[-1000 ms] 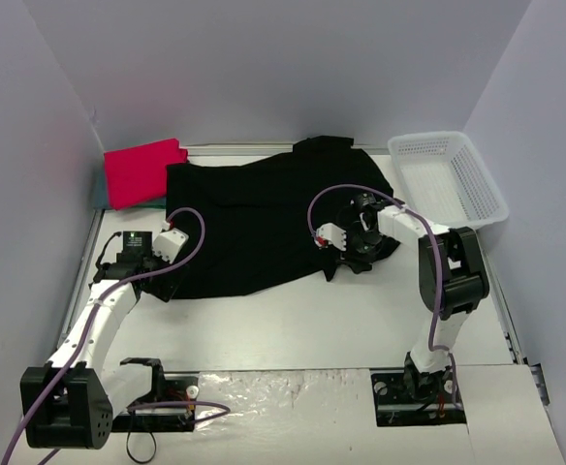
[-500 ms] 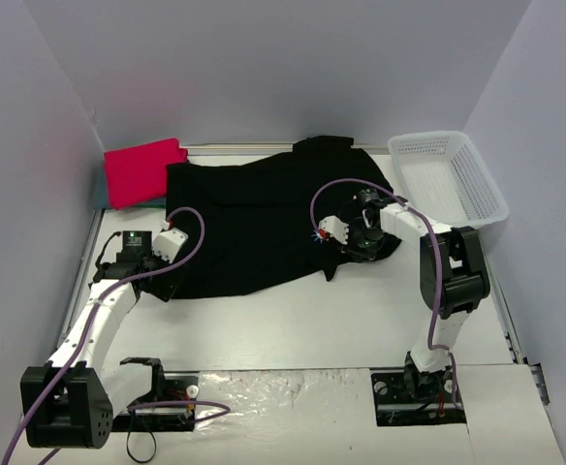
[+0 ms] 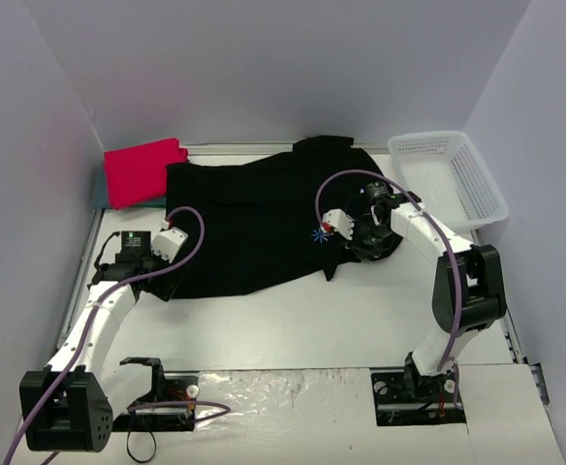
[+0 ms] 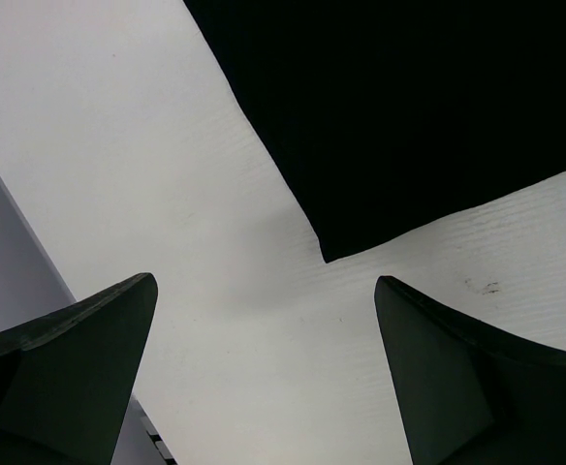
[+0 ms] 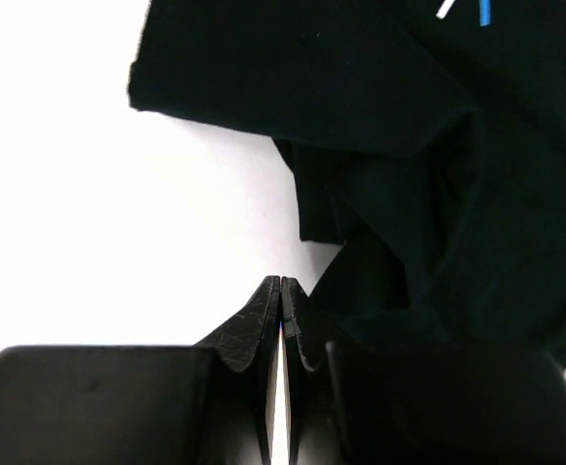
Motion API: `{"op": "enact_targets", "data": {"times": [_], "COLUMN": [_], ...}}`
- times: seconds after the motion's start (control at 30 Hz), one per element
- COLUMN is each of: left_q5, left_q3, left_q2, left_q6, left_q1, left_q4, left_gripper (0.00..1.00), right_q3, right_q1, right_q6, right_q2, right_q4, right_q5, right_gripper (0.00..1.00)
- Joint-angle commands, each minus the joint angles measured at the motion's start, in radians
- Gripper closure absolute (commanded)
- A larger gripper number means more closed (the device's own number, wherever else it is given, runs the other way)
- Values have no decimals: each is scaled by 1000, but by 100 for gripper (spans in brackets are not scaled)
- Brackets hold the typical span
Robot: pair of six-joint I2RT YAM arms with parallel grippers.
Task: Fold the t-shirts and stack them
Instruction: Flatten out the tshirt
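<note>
At far right: mesh basket (image 3: 448, 184) near black t-shirt (image 3: 254, 223).

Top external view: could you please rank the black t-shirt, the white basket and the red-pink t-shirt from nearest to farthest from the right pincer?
1. black t-shirt: directly under the right pincer, centre of view.
2. white basket: to its right, far right corner.
3. red-pink t-shirt: far left corner, beyond the black one.
</note>
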Motion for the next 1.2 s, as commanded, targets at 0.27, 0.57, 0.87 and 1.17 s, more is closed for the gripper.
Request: {"op": "enact_targets", "data": {"times": [0.27,0.57,0.87,1.17], "left_q5": [32,26,20,11], "left_q3": [6,6,5,6], "left_q2": [-46,-35,-17,5], "left_q6": [5,5,7,4], "left_q1": [8,8,45,45], "left_q4": [-1,0,2,5], "left_gripper": [5,5,5,5], "right_q3": [23,57,133,181], "right_q1": [-5,3,3,0], "right_q6": [62,23,-22,13], "right_q2": [-63,47,196,240], "right_q4": [-113,-151,-160,-131], "right_q5": [-43,-106,-121,-95], "right_gripper": [84,65,60,54]}}
